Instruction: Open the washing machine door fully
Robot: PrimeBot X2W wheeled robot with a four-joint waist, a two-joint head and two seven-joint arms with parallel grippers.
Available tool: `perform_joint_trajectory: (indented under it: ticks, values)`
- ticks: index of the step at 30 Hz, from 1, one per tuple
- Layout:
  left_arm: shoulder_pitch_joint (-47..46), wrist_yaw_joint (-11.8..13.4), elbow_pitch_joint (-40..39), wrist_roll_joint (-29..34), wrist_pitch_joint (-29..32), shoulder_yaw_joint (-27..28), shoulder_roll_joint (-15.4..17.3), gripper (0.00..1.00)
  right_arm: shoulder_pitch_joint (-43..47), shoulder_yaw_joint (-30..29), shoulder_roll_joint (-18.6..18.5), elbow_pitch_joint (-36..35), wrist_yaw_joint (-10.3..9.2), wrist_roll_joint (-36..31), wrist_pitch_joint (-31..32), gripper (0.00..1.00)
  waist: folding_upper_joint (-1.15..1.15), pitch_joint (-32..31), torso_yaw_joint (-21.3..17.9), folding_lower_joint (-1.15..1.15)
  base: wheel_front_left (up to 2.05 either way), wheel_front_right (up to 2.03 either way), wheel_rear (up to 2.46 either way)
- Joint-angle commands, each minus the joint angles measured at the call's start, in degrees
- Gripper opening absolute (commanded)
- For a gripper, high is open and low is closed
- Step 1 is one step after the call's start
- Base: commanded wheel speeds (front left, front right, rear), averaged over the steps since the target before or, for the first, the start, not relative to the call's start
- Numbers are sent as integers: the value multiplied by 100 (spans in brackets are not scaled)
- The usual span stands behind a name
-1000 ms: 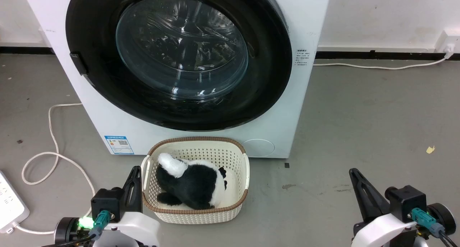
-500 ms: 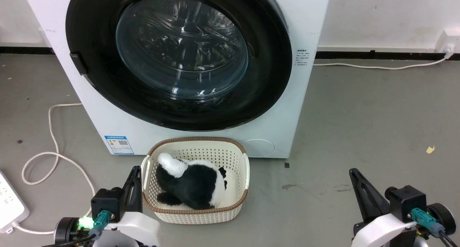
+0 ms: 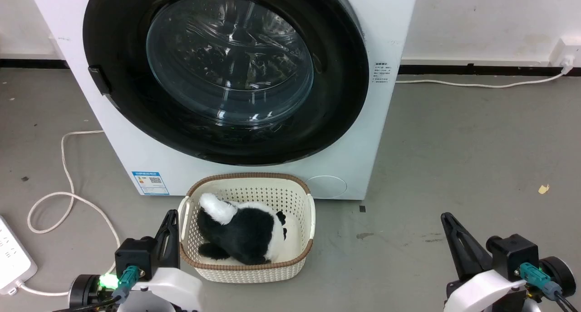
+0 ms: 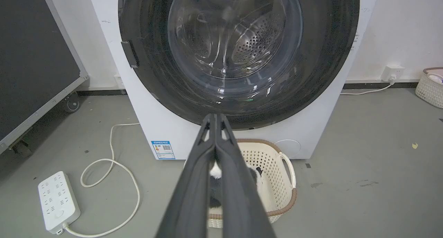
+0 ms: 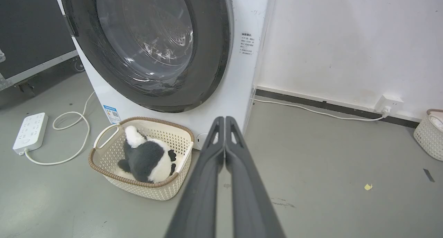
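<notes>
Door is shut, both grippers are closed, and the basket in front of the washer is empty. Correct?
Not quite. The basket isn't empty: a black-and-white soft toy lies in it, as the head view shows. The door is shut, and the left gripper and right gripper are both closed.
</notes>
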Motion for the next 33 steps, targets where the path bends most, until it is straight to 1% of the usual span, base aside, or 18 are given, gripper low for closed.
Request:
perform_joint_trajectory:
  ticks: [1, 33]
  values:
    - [22, -31, -20, 50, 2, -5, 3, 0, -68, -7, 29, 15, -9, -43, 8, 0, 0, 0, 0, 0, 0, 0, 0]
    - [22, -31, -20, 50, 2, -5, 3, 0, -68, -7, 29, 15, -9, -43, 8, 0, 0, 0, 0, 0, 0, 0, 0]
